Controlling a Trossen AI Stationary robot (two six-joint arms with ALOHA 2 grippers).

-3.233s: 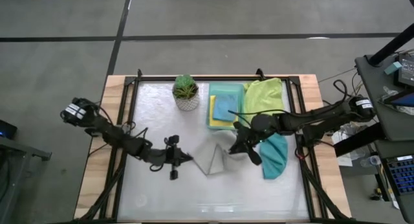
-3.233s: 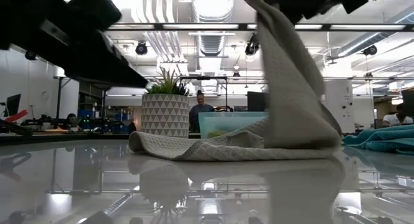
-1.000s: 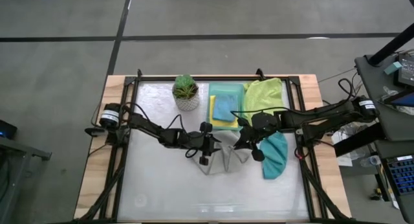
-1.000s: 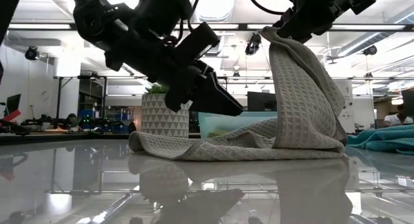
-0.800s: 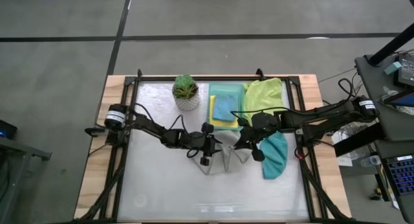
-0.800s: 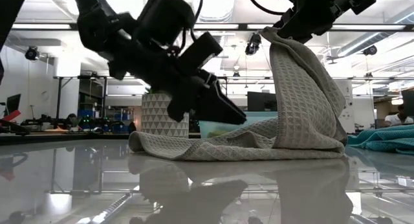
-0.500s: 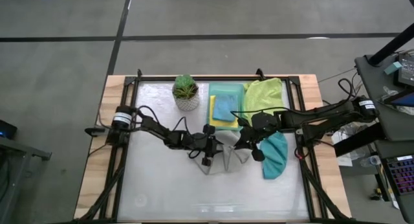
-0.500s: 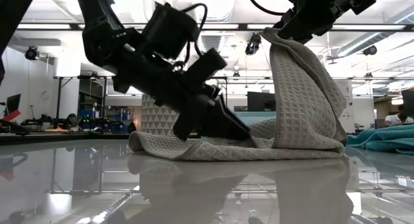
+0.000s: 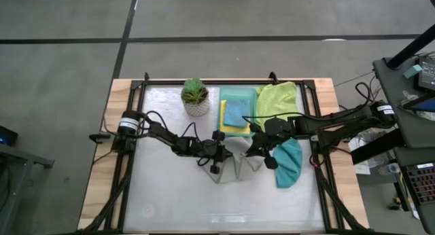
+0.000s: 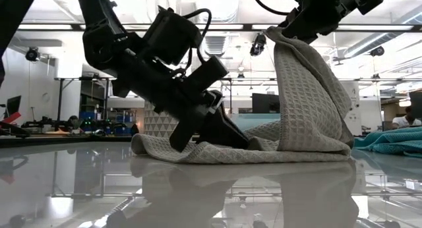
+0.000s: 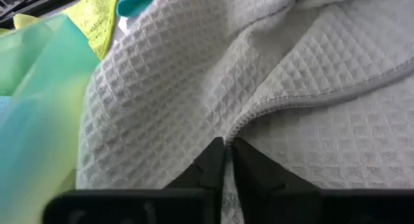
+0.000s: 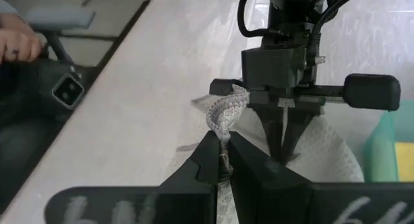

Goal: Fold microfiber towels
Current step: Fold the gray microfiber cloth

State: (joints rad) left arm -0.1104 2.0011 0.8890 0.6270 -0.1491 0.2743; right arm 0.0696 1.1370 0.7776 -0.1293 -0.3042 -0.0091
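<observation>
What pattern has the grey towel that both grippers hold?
The grey towel has a waffle weave, clearest in the left wrist view.

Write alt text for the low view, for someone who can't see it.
The right gripper holds a corner of the pale grey towel up high, while the left gripper pinches its low edge on the table.

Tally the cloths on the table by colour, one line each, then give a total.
Pale grey towel: 1
Teal towel: 1
Lime green towel: 1
Light blue towel: 1
Yellow towel: 1
Total: 5
</observation>
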